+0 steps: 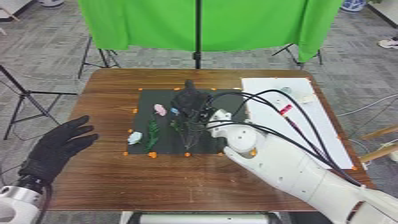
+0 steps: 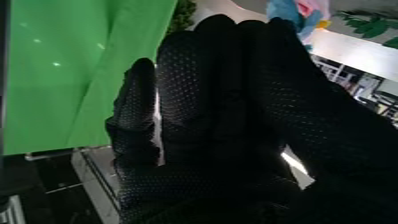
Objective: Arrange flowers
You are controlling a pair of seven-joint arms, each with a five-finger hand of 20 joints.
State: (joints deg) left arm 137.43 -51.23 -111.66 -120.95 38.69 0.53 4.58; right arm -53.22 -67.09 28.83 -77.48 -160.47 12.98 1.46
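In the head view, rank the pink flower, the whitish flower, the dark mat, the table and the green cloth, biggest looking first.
1. Table
2. Green cloth
3. Dark mat
4. Pink flower and whitish flower: too alike to rank

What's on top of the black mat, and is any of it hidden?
On the black mat lie a pink flower, a pale flower and a green leafy sprig; a bit of blue shows beside the right robot hand. Whatever lies beneath that hand is covered.

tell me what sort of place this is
Probably a robotics lab or test room: a green backdrop hangs behind the table, tripods stand on the floor, and a robot hand is over the table.
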